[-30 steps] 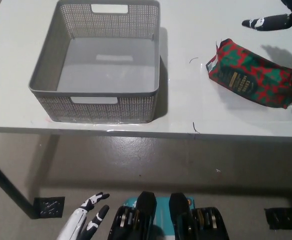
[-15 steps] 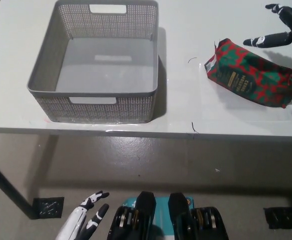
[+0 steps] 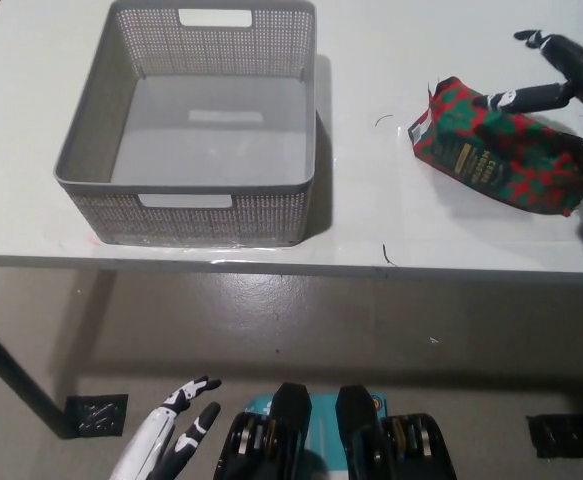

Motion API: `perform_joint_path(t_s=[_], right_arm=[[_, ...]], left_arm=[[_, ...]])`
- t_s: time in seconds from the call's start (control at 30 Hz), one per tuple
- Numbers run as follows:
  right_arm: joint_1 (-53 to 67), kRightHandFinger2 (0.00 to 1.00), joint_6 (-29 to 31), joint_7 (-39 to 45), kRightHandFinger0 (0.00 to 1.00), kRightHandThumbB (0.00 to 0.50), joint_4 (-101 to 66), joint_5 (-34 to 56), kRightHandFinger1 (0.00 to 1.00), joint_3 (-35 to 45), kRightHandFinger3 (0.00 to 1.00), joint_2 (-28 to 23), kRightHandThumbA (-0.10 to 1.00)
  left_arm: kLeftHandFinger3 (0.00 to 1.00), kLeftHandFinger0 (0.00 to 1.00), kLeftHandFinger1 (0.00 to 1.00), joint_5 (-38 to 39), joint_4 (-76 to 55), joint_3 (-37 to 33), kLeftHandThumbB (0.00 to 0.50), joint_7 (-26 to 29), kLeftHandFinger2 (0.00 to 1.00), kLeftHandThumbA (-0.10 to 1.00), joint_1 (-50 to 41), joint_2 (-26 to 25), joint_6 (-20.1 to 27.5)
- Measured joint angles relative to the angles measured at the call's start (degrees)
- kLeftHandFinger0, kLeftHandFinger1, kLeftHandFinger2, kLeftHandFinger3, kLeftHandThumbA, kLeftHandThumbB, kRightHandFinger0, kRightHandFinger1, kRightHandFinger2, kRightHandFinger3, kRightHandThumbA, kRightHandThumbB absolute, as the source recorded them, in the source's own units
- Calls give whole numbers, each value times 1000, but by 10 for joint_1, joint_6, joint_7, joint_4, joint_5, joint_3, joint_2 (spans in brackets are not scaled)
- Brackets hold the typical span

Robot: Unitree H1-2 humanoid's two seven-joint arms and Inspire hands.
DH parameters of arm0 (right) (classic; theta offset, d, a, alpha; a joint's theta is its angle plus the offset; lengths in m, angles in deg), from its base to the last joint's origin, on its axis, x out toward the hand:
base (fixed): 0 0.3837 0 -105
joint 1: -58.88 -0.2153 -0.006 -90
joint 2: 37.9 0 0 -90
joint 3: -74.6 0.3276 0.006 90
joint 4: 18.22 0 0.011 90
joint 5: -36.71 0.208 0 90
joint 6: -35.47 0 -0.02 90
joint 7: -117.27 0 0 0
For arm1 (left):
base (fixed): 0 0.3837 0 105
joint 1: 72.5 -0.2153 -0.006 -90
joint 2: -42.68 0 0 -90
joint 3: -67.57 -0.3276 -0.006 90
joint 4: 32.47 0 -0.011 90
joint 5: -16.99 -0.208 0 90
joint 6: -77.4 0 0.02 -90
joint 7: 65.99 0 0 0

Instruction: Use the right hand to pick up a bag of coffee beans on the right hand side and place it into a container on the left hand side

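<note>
Coffee bag (image 3: 506, 148): red/green pack lying flat on the tabletop (image 3: 391, 60) at about 3 o'clock from the basket, well apart from it, long axis running from 10 to 4 o'clock. Not lifted, so the grasp is not yet made.

Right hand (image 3: 563, 80): black, coming in at the frame's upper right, over the bag's far end. Fingers spread wide and holding nothing; one fingertip sits over the bag's top edge, another points away toward 10 o'clock. Can't tell if that tip actually touches the bag. My read: the wide spread is to straddle the pack across its short side before closing.

Container (image 3: 101, 120): grey perforated basket at the left, open top, nothing inside. It sits square to the tabletop edge, so a straight carry toward 9 o'clock should clear the rim if the bag is raised first.

Left hand (image 3: 176, 440): white, parked low at 7 o'clock below the tabletop, fingers loosely apart, idle.

Versus a second ago: right hand has come down and in from the upper-right corner toward the bag. Bag and basket unmoved apart from a small camera shift.
</note>
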Motion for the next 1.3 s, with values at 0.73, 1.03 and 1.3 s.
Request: perform_joint_path(t_s=[0.73,1.03,1.3], right_arm=[[57,1000,35,-35,1000,500,59,-8,1000,-40,1000,51,808],[39,1000,104,-116,1000,461,175,-15,1000,-52,1000,62,424],[36,939,167,-260,207,177,229,-17,525,-42,825,74,-100]], left_arm=[[1000,1000,1000,0,0,6,127,-5,1000,1000,19,0,0],[1000,1000,1000,0,0,9,144,-6,1000,1000,24,0,0],[1000,1000,1000,0,0,9,153,-7,1000,1000,25,0,0]])
